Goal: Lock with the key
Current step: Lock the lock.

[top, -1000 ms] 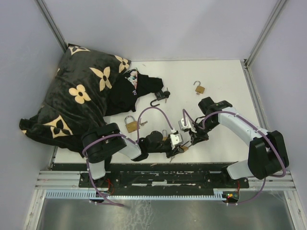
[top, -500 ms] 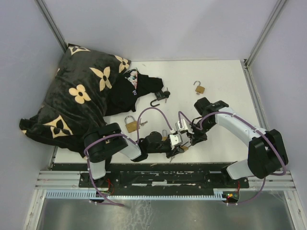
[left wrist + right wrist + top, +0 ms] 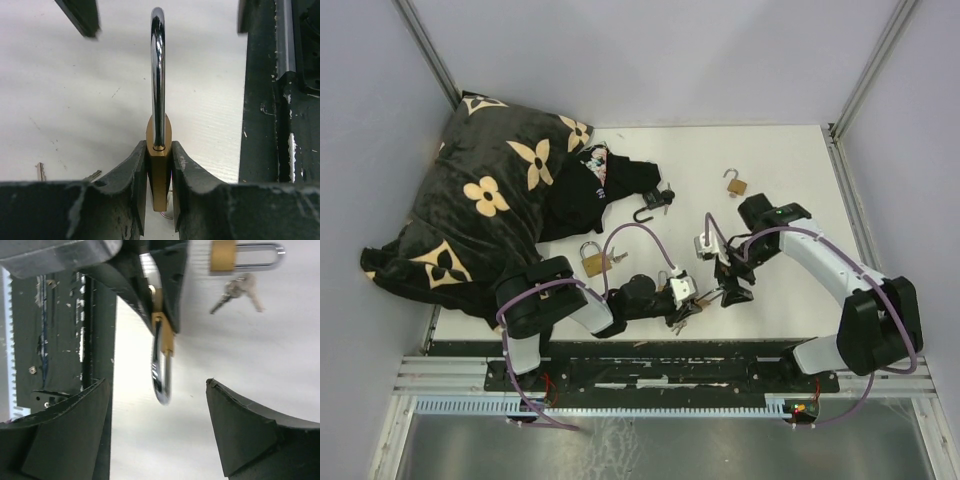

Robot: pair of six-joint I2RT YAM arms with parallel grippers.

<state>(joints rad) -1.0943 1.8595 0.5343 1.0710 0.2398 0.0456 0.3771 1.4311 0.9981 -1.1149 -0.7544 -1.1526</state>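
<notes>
While my left gripper clamps the padlock body, my right gripper gapes open, the rigid, likely slick shackle just ahead of its fingers, best pinched crosswise.

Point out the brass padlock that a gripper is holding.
The brass padlock with the silver shackle, clamped in the left gripper. The brass padlock near the black flowered pillow and the small open-shackle brass padlock lie loose on the table.
</notes>
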